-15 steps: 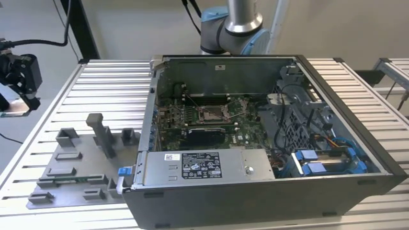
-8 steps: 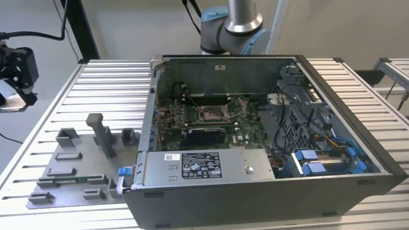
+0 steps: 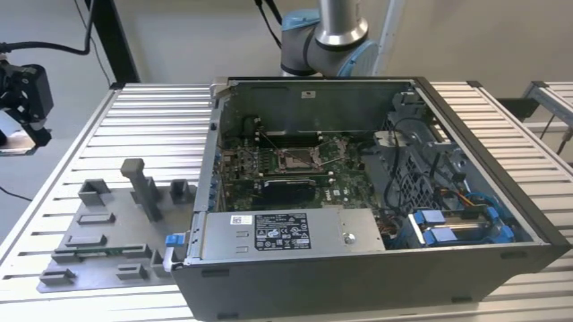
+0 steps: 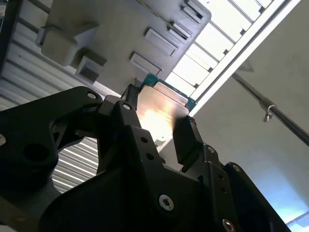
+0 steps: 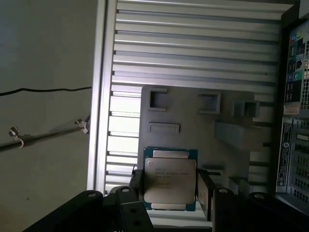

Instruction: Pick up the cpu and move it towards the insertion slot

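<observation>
Pincer (image 5: 170, 193) is clamping the cpu (image 5: 170, 180) between its two black fingers (image 5: 206, 191), which are pressing on opposite edges, so the jaws are standing only as wide as the chip. The cpu is showing a flat, square, silvery metal face on a thin green-edged board, with fine dark lines of print running across it, too small to make out.

In the first wrist view the chip is hanging over a matte grey fixture plate (image 5: 193, 121) of raised blocks and rectangular pockets, which is lying on the ribbed aluminium slats of the tabletop (image 3: 134, 114).

In the exterior view the pincer is hovering at the exterior view's left, off the tabletop's edge and well apart from the open dark metal computer case (image 3: 358, 275). Inside the case the insertion slot (image 3: 296, 159) is sitting on green circuit board, its shiny square frame ringing a dull tan centre. A white printed label (image 3: 282, 231) is sticking to the silver box (image 3: 358, 231) nearby.
</observation>
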`<state>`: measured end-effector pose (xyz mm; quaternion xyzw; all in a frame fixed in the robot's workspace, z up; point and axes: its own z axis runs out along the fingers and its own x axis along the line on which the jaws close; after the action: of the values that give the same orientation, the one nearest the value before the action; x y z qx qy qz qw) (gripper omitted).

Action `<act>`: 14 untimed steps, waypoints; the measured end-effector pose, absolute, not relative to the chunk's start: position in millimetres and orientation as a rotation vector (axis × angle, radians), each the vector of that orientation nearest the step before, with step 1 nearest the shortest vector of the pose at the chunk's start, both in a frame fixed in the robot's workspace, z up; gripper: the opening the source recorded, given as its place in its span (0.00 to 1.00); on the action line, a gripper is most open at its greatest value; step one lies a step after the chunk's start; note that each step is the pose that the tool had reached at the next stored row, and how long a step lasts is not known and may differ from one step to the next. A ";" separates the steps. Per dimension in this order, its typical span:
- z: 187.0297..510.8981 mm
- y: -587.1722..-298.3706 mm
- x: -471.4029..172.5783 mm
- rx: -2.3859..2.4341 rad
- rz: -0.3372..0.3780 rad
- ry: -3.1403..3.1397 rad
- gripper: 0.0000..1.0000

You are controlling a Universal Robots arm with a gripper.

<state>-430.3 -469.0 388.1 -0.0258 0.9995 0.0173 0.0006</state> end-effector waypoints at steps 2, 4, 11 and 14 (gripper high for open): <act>388.3 -469.0 -430.3 -0.081 0.055 3.139 0.00; 388.7 -469.0 -429.8 -0.081 0.054 3.139 0.00; 389.5 -469.0 -420.6 -0.081 0.054 3.139 0.00; 389.9 -469.0 -416.2 -0.081 0.055 3.139 0.00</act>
<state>-416.2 -469.0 389.9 -0.0258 0.9995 0.0174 0.0006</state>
